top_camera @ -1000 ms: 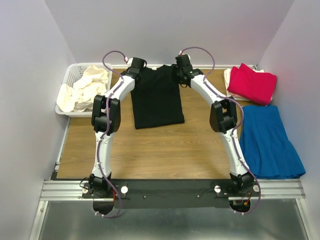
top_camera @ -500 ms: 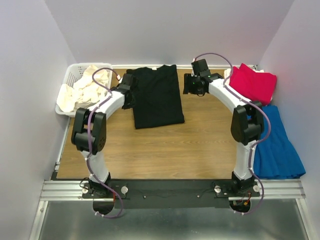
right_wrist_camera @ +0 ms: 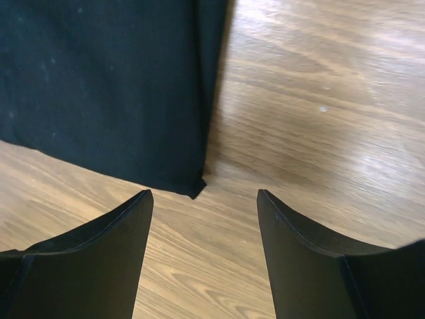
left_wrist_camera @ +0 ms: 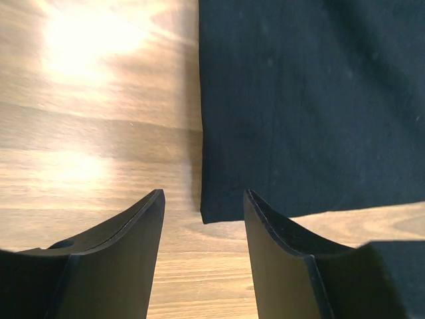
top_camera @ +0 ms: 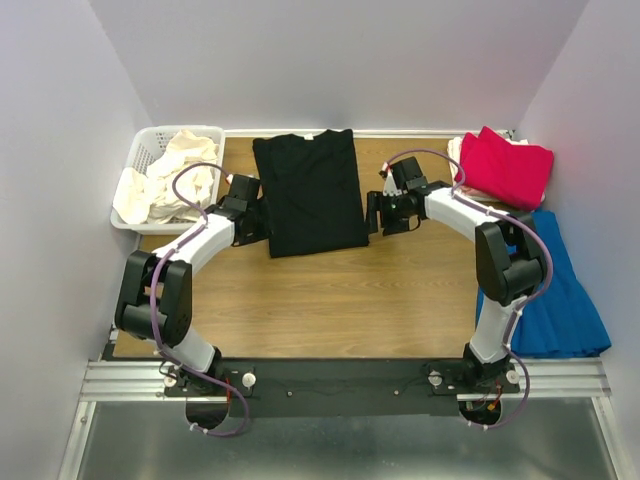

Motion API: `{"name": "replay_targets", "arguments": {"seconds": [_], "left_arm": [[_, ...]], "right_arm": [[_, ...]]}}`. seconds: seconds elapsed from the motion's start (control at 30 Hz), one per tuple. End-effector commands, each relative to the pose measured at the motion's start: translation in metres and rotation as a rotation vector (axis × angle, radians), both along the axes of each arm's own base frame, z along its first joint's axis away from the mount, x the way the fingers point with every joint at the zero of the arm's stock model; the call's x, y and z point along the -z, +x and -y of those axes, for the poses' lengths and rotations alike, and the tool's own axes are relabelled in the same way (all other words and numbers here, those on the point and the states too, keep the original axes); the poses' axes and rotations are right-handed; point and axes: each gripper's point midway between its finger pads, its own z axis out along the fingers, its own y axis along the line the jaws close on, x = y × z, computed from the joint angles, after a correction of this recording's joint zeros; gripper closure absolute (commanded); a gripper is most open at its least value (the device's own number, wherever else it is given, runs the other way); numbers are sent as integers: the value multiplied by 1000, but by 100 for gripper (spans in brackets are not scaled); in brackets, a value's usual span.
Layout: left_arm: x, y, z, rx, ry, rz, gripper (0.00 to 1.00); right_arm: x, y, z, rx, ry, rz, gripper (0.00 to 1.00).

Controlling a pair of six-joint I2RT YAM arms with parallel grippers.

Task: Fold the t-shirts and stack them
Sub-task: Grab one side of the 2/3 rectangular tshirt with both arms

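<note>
Black t-shirt (top_camera: 310,195) lies flat toward twelve o'clock on the table (top_camera: 330,300), soft, light, sure to droop; I'd pinch its near corners, where left gripper (left_wrist_camera: 202,196) and right gripper (right_wrist_camera: 202,193) hover, jaws apart, holding nothing.

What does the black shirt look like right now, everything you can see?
The black shirt is plain, soft-looking cloth, folded into a long flat rectangle with sleeves tucked in and no print showing. It lies on the wooden table, collar end farthest from the arms. Only the table touches it: the left gripper and right gripper hover open by its two near corners.
</note>
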Motion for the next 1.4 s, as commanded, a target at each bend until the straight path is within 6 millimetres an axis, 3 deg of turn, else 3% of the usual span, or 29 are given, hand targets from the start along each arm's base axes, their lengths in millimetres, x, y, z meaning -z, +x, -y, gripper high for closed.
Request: {"name": "replay_targets", "arguments": {"seconds": [0.0,0.47,0.87,1.07,1.17,1.2,1.27,1.37], "left_arm": [[0,-2,15,22,-89,28,40],[42,-26,19,29,-119,-81,41],[58,-17,33,73,-178,-72,47],[74,-33,30,79,-163,-123,68],[81,-42,31,95,-163,-138,81],[82,-43,32,97,-164,-142,90],[83,-46,33,102,-160,-152,100],[76,-50,35,114,-161,-153,100]], "right_arm": [[-13,2,-18,-28,118,48,28],[17,-14,-23,-10,165,-43,31],[42,-20,-30,-30,197,-95,37],[47,-25,-34,-35,219,-124,59],[53,-31,-32,-31,216,-146,75],[54,-32,-32,-29,215,-149,85],[54,-39,-29,-29,213,-157,95],[46,-47,-27,-33,223,-150,99]]}}
